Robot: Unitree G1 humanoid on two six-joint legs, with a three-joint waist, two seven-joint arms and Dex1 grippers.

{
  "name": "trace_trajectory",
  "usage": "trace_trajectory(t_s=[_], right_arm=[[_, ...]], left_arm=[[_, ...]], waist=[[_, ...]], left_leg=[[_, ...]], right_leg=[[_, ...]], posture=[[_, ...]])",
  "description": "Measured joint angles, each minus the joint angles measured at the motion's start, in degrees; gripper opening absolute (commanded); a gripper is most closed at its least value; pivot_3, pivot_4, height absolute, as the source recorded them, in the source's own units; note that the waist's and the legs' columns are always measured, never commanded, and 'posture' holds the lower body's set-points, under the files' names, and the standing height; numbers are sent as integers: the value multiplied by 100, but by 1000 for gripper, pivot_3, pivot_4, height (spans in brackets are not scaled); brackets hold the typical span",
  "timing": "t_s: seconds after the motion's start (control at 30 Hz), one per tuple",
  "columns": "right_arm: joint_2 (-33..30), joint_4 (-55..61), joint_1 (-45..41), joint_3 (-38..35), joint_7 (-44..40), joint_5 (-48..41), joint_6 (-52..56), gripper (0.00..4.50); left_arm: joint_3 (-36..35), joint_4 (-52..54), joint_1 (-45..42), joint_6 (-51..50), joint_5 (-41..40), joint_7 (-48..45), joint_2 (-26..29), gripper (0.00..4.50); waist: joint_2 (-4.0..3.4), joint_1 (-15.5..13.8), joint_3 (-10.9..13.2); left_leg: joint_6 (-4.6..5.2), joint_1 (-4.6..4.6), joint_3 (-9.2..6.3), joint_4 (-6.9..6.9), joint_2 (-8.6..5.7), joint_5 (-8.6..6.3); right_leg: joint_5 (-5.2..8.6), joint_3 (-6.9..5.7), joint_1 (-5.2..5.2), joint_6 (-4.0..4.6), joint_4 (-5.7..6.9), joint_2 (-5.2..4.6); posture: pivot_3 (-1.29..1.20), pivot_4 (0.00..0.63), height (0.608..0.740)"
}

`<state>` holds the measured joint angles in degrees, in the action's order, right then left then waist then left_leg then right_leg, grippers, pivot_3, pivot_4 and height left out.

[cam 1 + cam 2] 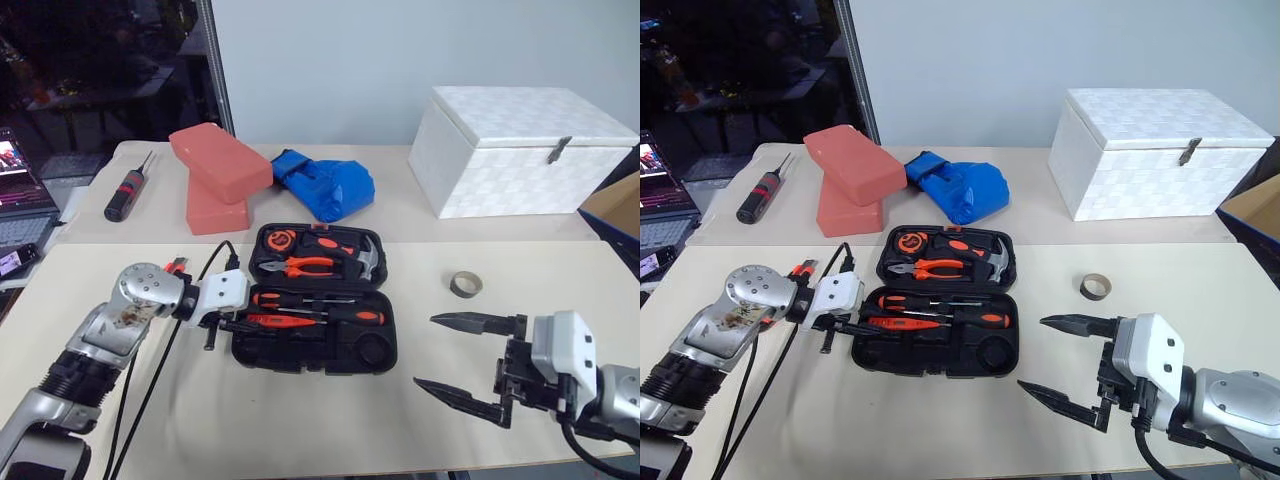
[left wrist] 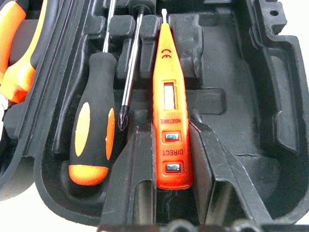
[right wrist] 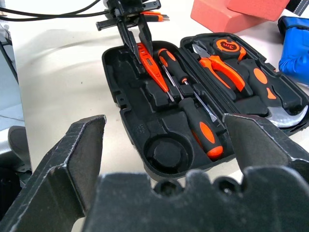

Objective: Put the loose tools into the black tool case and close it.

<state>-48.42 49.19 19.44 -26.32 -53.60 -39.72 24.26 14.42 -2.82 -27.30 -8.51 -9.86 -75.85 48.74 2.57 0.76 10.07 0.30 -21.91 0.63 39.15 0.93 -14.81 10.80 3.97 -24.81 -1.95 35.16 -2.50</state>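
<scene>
The black tool case [image 1: 378, 352] lies open mid-table, its lid holding pliers, a hammer and a tape measure. Two orange-and-black screwdrivers [image 1: 365, 317] [image 3: 174, 65] rest in its front half. The small flat orange tool [image 2: 171, 111] lies in its slot beside them. My left gripper [image 1: 240, 322] is at the case's left edge, its fingers [image 2: 140, 169] a little open on either side of that tool's end. The grey tape roll [image 1: 465, 284] sits on the table right of the case. Near the front right, my right gripper [image 1: 424, 351] stands wide open and empty, pointing toward the case.
A white box [image 1: 520, 150] stands at the back right, and a cardboard box [image 1: 615, 210] at the right edge. Two red blocks [image 1: 220, 170] and a blue bag [image 1: 325, 185] lie behind the case. At the far left are a black-and-red screwdriver [image 1: 125, 195] and a laptop [image 1: 20, 190].
</scene>
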Motion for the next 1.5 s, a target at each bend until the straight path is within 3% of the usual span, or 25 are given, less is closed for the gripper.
trace_trajectory(t_s=[0.03, 0.17, 0.27, 0.4, 0.43, 0.53, 0.77, 1.17, 1.5], right_arm=[[0, 5, 14, -16, 0, -1, 0, 4500], [2, 20, 112, -35, 2, 1, 0, 4500], [4, 18, 99, -27, 14, 7, -3, 4500], [6, -3, -14, 46, 23, 12, -4, 4500], [6, -5, -50, 66, 24, 13, -4, 4500], [5, -24, -89, 81, 24, 12, -4, 4500], [2, -37, -74, 75, -6, 12, -4, 4500], [3, -32, -49, 76, 27, 16, -4, 4500], [3, -30, -7, 79, 38, 17, -4, 4500]], left_arm=[[-14, -13, -18, -38, -6, 2, -3, 2381], [-305, 39, 52, -447, -420, -161, 5, 2381], [-682, 381, 254, -970, -1016, -265, 33, 1715], [-1045, 864, 383, -1857, -1599, 117, -148, 168], [-1083, 958, 404, -2011, -1685, 265, -245, 33], [-1117, 1311, 696, -2344, -1746, 805, -536, 33], [-1058, 1690, 1329, -2468, -1645, 1162, -546, 33], [-835, 1247, 729, -3555, -1528, 2198, -1271, 33], [-710, 1318, 562, -4006, -1503, 2527, -1251, 33]], waist=[[0, 6, 0], [0, 22, 0], [1, 16, 0], [0, -9, 0], [1, -15, 0], [1, -7, 0], [1, 5, 0], [0, -7, 0], [-11, 14, -9]], left_leg=[[0, 1, 0, 0, 1, 0], [0, -5, -1, -1, 3, 0], [0, -11, -1, 0, 2, 0], [0, -7, -3, 3, 0, 0], [0, -8, -6, 6, 0, 0], [0, -6, -7, 7, 0, 0], [0, 1, -6, 7, 0, 1], [2, 46, -9, 8, -2, 3], [1, 75, -7, 8, -1, 3]], right_leg=[[0, 0, 0, 0, 0, 0], [0, -1, -8, 0, 2, 2], [0, -1, -13, 0, 2, 0], [-1, -1, -6, -2, 3, -2], [-1, -2, -6, -3, 3, -1], [-2, -1, -1, -4, 2, 0], [-2, 0, -2, -1, 8, 1], [-3, -1, 49, -1, -4, 0], [18, 3, 68, 35, 0, 0]], posture=[[0, 150, 740], [0, 150, 740], [0, 150, 740], [0, 150, 740], [0, 150, 740], [0, 150, 740], [0, 150, 740], [0, 150, 740], [0, 150, 740]])
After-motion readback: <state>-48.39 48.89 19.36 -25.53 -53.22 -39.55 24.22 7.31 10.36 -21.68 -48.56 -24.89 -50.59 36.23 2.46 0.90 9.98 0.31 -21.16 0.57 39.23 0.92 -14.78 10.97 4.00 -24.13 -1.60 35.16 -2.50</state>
